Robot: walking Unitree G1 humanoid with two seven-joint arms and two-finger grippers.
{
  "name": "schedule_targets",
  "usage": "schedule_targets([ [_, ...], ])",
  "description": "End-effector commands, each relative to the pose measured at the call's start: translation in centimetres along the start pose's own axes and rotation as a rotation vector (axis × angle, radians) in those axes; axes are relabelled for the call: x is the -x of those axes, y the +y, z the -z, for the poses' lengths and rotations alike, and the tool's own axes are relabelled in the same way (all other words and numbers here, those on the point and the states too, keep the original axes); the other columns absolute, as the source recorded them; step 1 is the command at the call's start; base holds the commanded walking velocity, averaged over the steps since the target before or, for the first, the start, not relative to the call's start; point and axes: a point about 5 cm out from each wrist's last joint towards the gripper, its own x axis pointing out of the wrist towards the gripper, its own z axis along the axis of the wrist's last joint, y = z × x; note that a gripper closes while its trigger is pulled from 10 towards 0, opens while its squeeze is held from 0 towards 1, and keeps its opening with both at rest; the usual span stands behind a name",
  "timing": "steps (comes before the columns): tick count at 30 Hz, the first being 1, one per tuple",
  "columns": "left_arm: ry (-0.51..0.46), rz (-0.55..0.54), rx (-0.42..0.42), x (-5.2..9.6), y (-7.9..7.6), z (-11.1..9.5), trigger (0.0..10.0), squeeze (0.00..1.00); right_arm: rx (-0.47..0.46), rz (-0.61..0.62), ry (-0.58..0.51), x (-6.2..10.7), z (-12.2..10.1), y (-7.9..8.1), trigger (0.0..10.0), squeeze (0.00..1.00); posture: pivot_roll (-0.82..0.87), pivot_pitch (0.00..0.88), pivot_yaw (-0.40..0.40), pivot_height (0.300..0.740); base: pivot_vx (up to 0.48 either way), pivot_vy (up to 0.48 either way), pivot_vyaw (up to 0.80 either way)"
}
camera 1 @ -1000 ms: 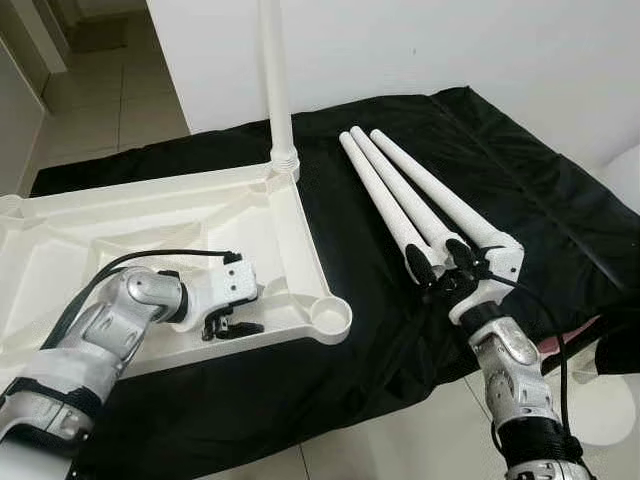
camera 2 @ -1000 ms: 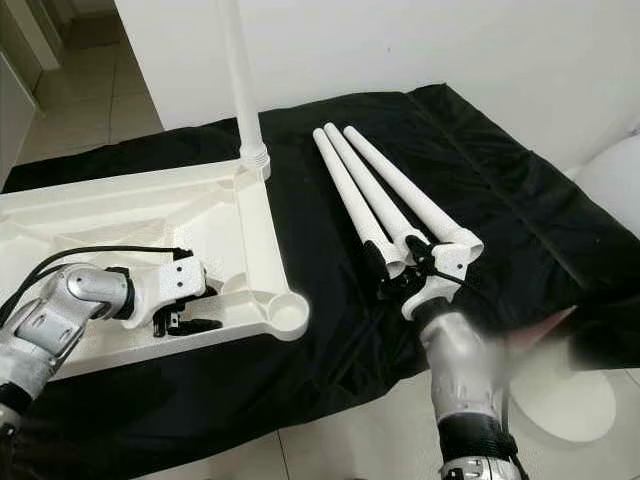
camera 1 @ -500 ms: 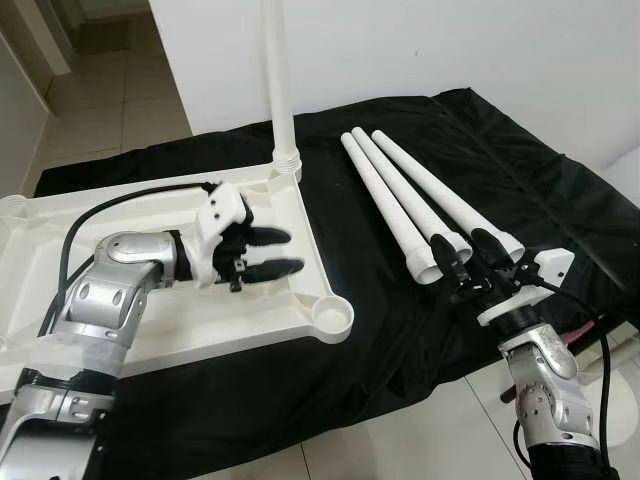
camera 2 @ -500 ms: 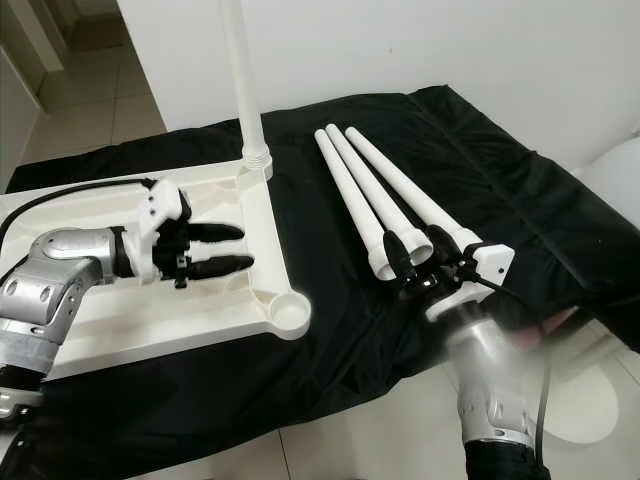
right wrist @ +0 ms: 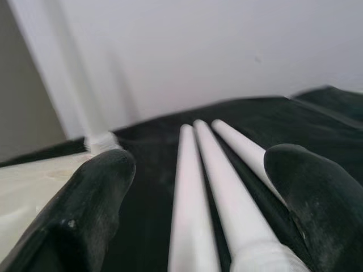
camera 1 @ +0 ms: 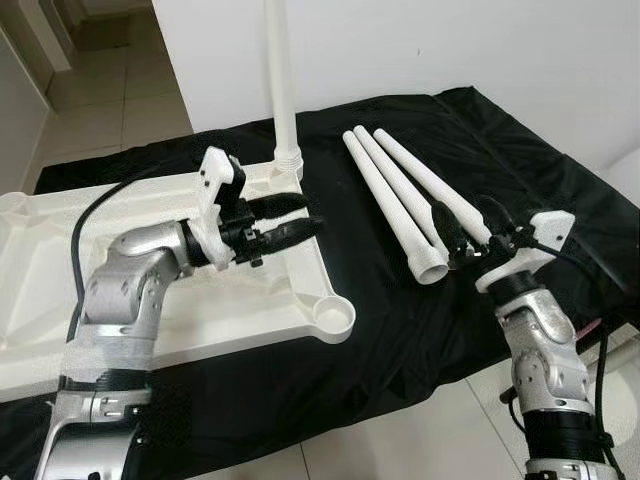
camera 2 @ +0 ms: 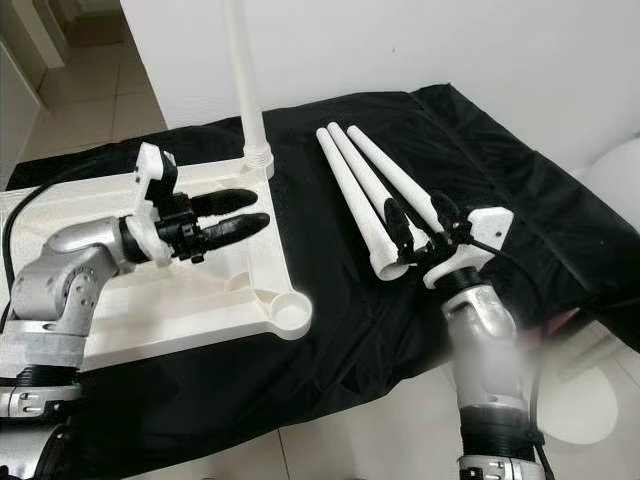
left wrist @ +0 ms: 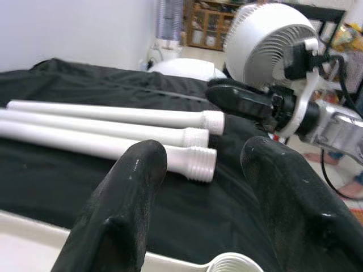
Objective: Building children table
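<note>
Right claw (camera 1: 467, 222) apart over three legs (camera 1: 400, 195) lying threaded-end toward robot | left claw (camera 1: 295, 218) apart

The head's two eyes look forward and down from above — both take in the tabletop (camera 1: 250, 310), the cloth (camera 1: 500, 160) and both arms. The left wrist camera looks low and close between its fingers (left wrist: 122, 198) across the cloth at three legs (left wrist: 113, 133). The right wrist camera sights along those legs (right wrist: 210, 187) — between its fingers (right wrist: 85, 209).
</note>
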Motion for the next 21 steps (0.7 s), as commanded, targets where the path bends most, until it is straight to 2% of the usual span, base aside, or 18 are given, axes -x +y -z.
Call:
schedule_targets([
  [1, 0.019, -0.391, 0.018, 0.9, 2.1, 0.5, 10.0, 0.00, 0.014, 0.017, 0.014, -0.3, 0.1, 0.1, 10.0, 0.00, -0.01, 0.094, 0.033, 0.740, 0.000, 0.000, 0.00],
  [5, -0.033, -0.462, 0.071, 1.2, 1.5, 1.9, 10.0, 0.00, 0.031, 0.094, 0.047, -1.2, 0.9, 0.7, 10.0, 0.00, -0.02, 0.108, 0.001, 0.740, 0.000, 0.000, 0.00],
  [10, -0.051, -0.495, 0.180, 0.7, 1.0, 3.5, 10.0, 0.00, 0.036, 0.053, 0.095, -1.6, 2.2, 1.9, 10.0, 0.00, -0.05, 0.140, -0.026, 0.740, 0.000, 0.000, 0.00],
  [16, -0.035, -0.465, 0.183, -0.5, 0.5, 3.7, 10.0, 0.00, 0.035, 0.056, 0.114, -2.3, 2.8, 2.3, 10.0, 0.00, -0.05, 0.141, -0.028, 0.740, 0.000, 0.000, 0.00],
  [18, -0.073, -0.486, 0.187, -1.4, 0.2, 3.0, 10.0, 0.00, 0.056, 0.034, 0.141, -2.5, 3.5, 2.7, 10.0, 0.00, -0.05, 0.122, -0.022, 0.740, 0.000, 0.000, 0.00],
  [21, -0.097, -0.492, 0.184, -1.7, -0.1, 2.6, 10.0, 0.00, 0.055, 0.036, 0.153, -2.5, 3.9, 2.7, 10.0, 0.00, -0.05, 0.098, -0.013, 0.740, 0.000, 0.000, 0.00],
])
